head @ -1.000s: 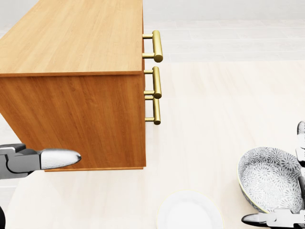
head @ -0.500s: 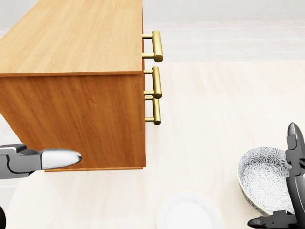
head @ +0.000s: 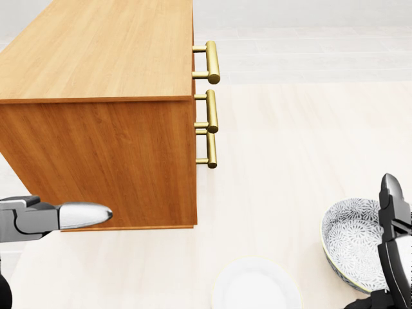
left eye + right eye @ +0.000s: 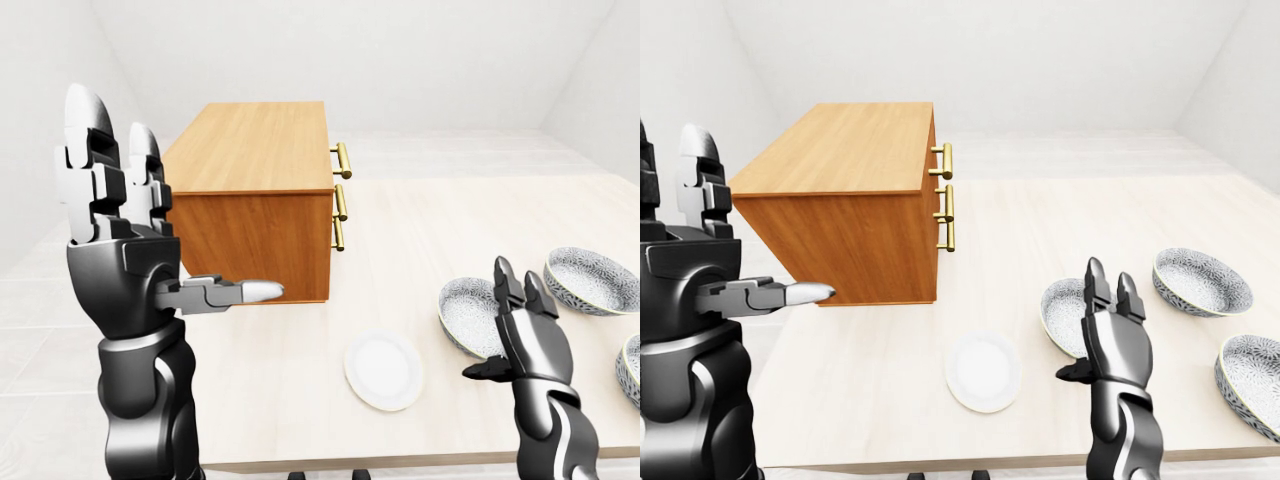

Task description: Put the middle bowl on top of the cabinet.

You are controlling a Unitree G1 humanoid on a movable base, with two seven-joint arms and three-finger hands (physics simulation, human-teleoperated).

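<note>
Both black three-finger hands are spread fully open and empty: the left hand (image 4: 122,235) raised beside the orange wooden cabinet (image 4: 255,160), the right hand (image 4: 1112,345) upright just beside the leftmost grey-patterned ceramic bowl (image 3: 351,241) on the pale wooden table (image 4: 420,240)

In the head view, the right hand (image 3: 394,251) has slid in from the right edge. It now stands over the right side of the patterned bowl (image 3: 353,241) and hides more of its rim than before. Its thumb has dropped lower, almost out of the picture below the bowl, and the left hand (image 3: 61,217) has crept a tiny bit toward the bowl.
</note>
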